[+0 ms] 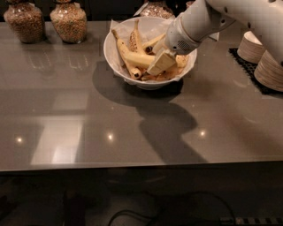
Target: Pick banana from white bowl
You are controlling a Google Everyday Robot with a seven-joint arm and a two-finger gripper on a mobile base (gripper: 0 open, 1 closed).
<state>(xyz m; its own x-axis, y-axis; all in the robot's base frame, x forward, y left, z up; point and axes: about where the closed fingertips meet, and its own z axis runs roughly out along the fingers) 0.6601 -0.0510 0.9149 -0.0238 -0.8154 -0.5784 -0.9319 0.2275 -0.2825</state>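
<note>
Countertop point(132, 123): arm point(208, 20) slants down, jaws inside white bowl point(107, 48).

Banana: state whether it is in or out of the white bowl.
In. The banana lies among other bananas inside the white bowl; the gripper is low in the bowl against it.

Arm point(241, 13): smooth white shell, thick, rounded, tube-shaped.
Wrist point(182, 36): white drum ringed by a grey seam, with a small patch of dotted holes on its side.
Gripper point(161, 62): cream-coloured, flat and blocky, inside the white bowl point(107, 53).
</note>
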